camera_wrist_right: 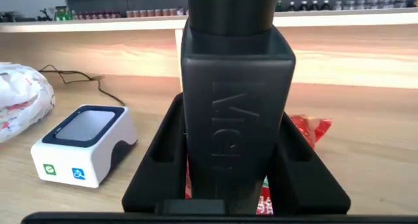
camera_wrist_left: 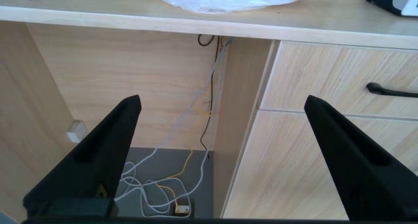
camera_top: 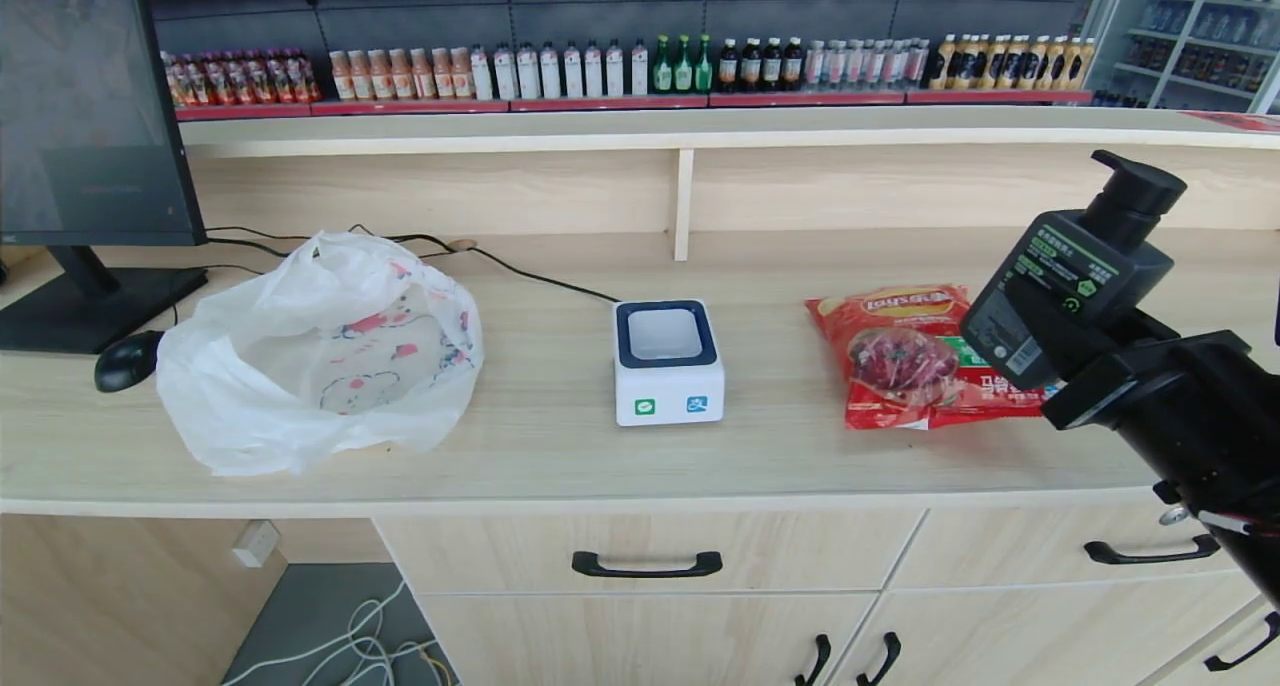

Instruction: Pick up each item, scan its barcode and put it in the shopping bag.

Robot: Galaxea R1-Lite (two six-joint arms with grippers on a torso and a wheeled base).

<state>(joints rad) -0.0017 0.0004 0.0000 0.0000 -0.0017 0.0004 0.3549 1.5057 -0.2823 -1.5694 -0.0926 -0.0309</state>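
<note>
My right gripper (camera_top: 1075,361) is shut on a dark pump bottle (camera_top: 1075,276), held tilted in the air above the counter's right end, its barcode label facing left. In the right wrist view the bottle (camera_wrist_right: 235,106) stands between the fingers (camera_wrist_right: 163,152). A red chip bag (camera_top: 915,356) lies flat on the counter beneath and left of the bottle. The white barcode scanner (camera_top: 667,362) sits mid-counter. An open white plastic shopping bag (camera_top: 325,351) rests at the left. My left gripper (camera_wrist_left: 222,159) hangs open below the counter edge, facing the cabinet front.
A monitor (camera_top: 90,116) and black mouse (camera_top: 128,359) stand at the counter's far left, with a cable (camera_top: 530,271) running behind the bag and scanner. Drawers with black handles (camera_top: 646,566) are below. A raised shelf ledge (camera_top: 680,131) backs the counter.
</note>
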